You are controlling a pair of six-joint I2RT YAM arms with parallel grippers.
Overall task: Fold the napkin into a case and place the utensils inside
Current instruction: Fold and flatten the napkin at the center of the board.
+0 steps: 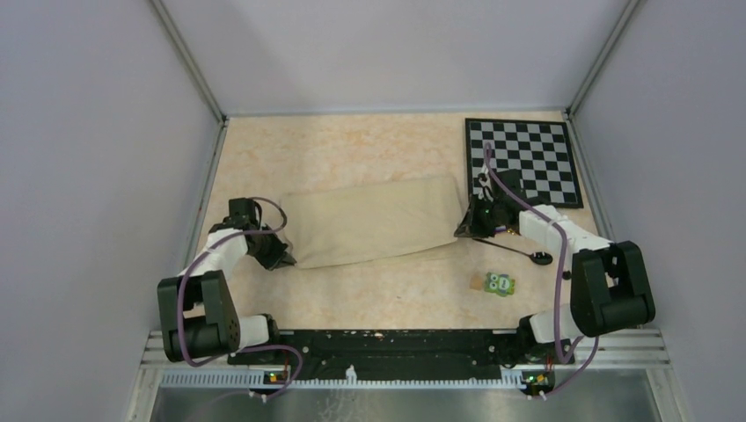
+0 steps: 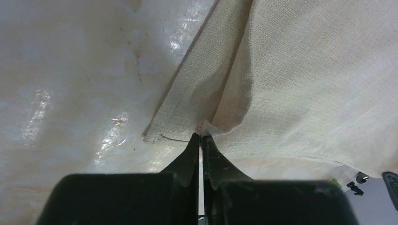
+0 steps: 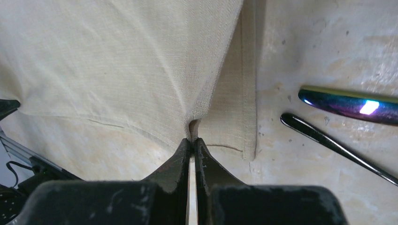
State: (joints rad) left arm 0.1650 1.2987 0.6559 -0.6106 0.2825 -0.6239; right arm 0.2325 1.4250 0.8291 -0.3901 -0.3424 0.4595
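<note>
Fingers of the left gripper (image 2: 202, 137) are pressed together, pinching a bunched fold of the napkin (image 1: 374, 220) right at their tips. A hemmed corner of the cloth lies flat just left of those tips. The main sheet spreads away ahead of them and to the right, over the table (image 1: 369, 141).

The right gripper (image 3: 191, 140) is closed the same way, its tips nipping a small peak of cloth at the other end. A hemmed lower layer lies flat just right of these tips, and the upper layer spreads ahead and to the left. From above, the napkin lies as a long folded band between the two grippers, one end in each.

The utensils (image 3: 349, 104) lie on bare table to the right of the right fingers, off the cloth. One has a purple-blue sheen. A thin dark handle (image 3: 338, 147) lies just nearer the fingers, slanting away to the right, apart from the first.

A green block (image 1: 501, 284) sits behind the right fingers, towards the arm's base. A chessboard (image 1: 525, 158) lies beyond them.
</note>
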